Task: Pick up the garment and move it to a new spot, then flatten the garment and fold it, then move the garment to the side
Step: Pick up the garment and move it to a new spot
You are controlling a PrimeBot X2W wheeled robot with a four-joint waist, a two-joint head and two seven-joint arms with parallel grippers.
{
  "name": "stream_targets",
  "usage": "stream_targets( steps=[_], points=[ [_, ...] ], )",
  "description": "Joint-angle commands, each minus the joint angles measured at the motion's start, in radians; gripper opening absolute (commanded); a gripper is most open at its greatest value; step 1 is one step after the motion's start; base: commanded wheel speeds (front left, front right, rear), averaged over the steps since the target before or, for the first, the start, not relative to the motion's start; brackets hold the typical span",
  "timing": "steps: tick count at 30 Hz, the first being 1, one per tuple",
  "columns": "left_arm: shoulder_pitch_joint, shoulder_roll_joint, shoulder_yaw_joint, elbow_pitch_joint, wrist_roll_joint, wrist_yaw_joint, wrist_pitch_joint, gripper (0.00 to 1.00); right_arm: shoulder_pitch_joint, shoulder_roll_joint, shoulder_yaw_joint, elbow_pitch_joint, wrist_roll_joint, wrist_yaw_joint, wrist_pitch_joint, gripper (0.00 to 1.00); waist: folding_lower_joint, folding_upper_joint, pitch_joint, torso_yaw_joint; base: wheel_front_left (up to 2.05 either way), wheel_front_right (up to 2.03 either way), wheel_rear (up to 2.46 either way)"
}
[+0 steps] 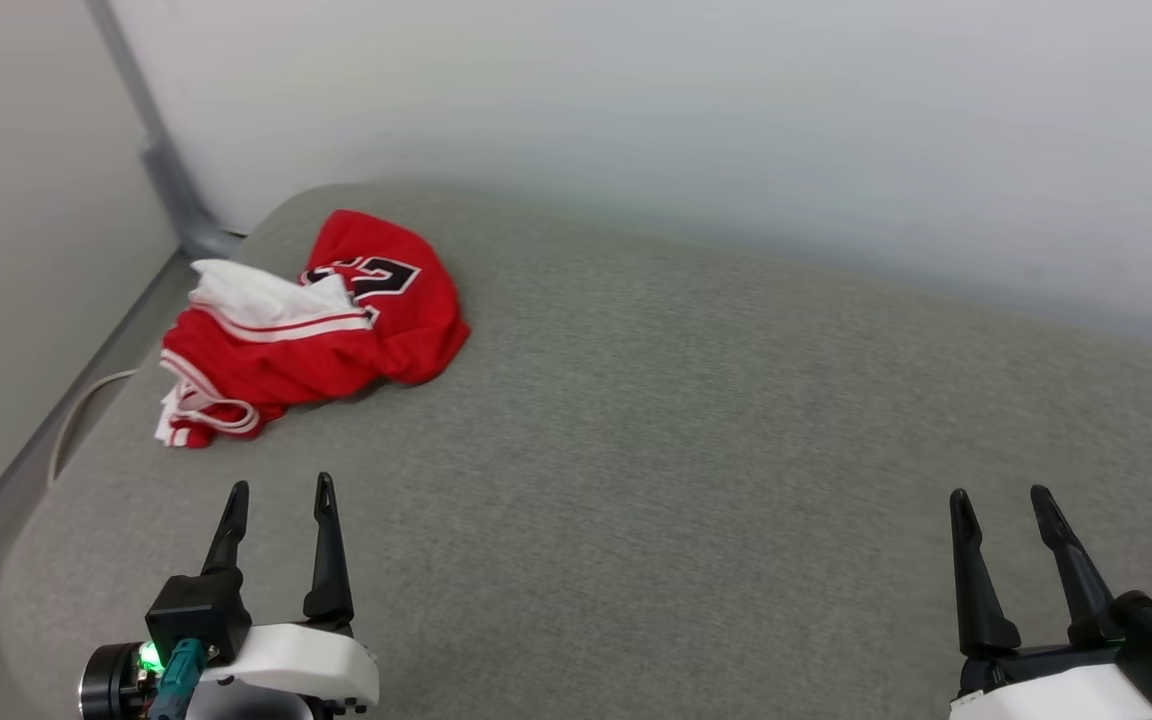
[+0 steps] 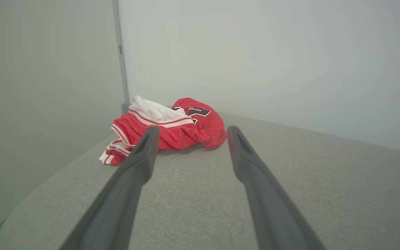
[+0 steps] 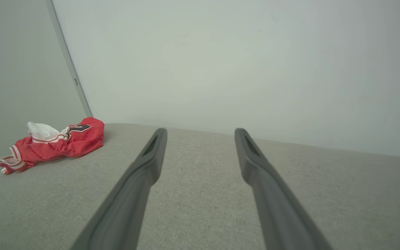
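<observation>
A padded platform (image 1: pixel 696 450) covered in grey, coarsely woven fabric, with a rounded far-left corner, stands against a smooth pale wall (image 1: pixel 636 100). On that far-left corner lies the garment (image 1: pixel 316 360), a red mesh-textured jersey crumpled into a loose heap. A white sleeve with red-and-white striped trim is bunched on top, and part of a black, white-outlined number shows on the far side. More striped trim spills out at the near-left edge of the heap.

The left claw (image 1: pixel 281 485) hovers at the near left, just short of the garment, its two long, dark, tapering fingers spread apart and holding nothing. The right claw (image 1: pixel 998 493) hovers at the near right, well apart from the garment, likewise spread and empty over bare fabric.
</observation>
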Motion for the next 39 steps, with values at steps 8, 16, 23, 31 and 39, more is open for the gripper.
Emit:
stream_targets(
  steps=[8,16,23,31,39],
  points=[
    [0.008,-0.001,0.014,0.002,0.0,0.0,-0.003,1.0,0.01,0.001,0.005,0.0,0.003,-0.001,-0.002,1.0,0.0,0.0,-0.003,0.137,0.0,0.0,0.0],
    [0.014,-0.001,0.02,0.001,-0.004,0.002,-0.003,1.0,0.007,0.001,0.008,0.001,0.003,-0.001,-0.002,1.0,0.0,0.0,0.002,0.2,0.0,0.0,0.0],
    [0.014,-0.001,0.021,0.0,-0.008,0.005,-0.003,1.0,0.005,0.001,0.016,0.0,-0.004,-0.001,-0.002,1.0,0.0,0.0,0.007,0.211,0.0,0.0,0.0],
    [-0.054,0.004,0.055,0.006,0.014,-0.037,-0.003,1.0,-0.016,0.001,0.024,-0.007,-0.016,-0.001,-0.002,1.0,0.0,0.0,0.03,0.178,0.0,0.0,0.0],
    [-0.3,0.043,0.151,0.052,-0.006,-0.105,-0.003,1.0,-0.08,0.001,0.027,-0.045,-0.075,-0.001,-0.002,1.0,0.0,0.0,0.146,0.1,0.0,0.0,0.0]
  ],
)
